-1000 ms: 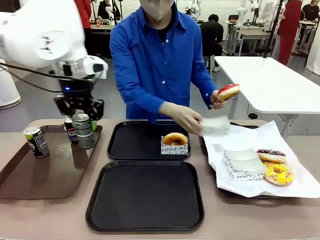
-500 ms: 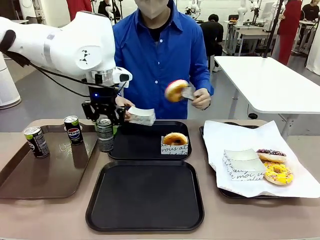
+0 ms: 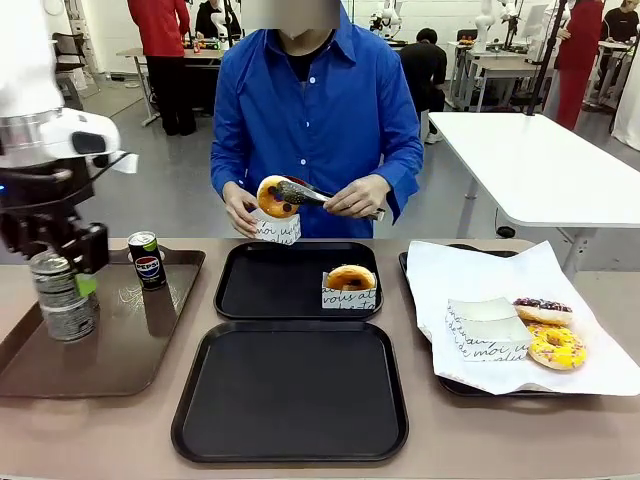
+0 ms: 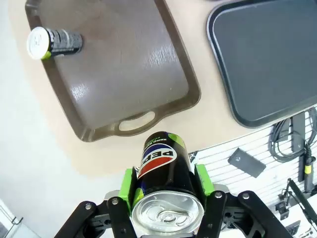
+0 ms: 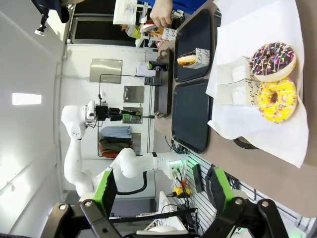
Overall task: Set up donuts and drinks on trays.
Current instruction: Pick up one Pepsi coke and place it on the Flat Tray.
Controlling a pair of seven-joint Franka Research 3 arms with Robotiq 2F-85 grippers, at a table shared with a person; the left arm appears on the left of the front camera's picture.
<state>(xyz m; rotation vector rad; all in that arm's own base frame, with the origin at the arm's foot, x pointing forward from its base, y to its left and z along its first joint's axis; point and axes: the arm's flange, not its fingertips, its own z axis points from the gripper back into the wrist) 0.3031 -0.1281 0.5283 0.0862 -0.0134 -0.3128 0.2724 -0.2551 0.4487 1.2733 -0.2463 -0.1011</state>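
My left gripper [image 3: 58,262] is shut on a Pepsi can [image 4: 165,171] and holds it high over the left end of the brown tray [image 3: 115,355]. Another Pepsi can [image 3: 147,260] stands on that tray, and a can [image 4: 52,41] with green near its top stands below in the left wrist view. Two black trays sit mid-table: the near one [image 3: 290,395] is bare, the back one [image 3: 265,285] holds a sleeved donut [image 3: 350,279]. The person grips a donut [image 3: 272,197] in tongs above a paper sleeve [image 3: 276,231]. My right gripper [image 5: 163,198] is open and holds nothing.
At the right, a tray lined with white paper [image 3: 500,270] carries a chocolate sprinkled donut [image 3: 541,310], a yellow donut [image 3: 557,347] and an empty sleeve [image 3: 485,330]. The person stands close behind the back tray. A white table [image 3: 540,160] stands beyond on the right.
My left gripper has swung with its can from beside the back tray's left edge to the far left over the brown tray. The person has brought the tonged donut over the sleeve.
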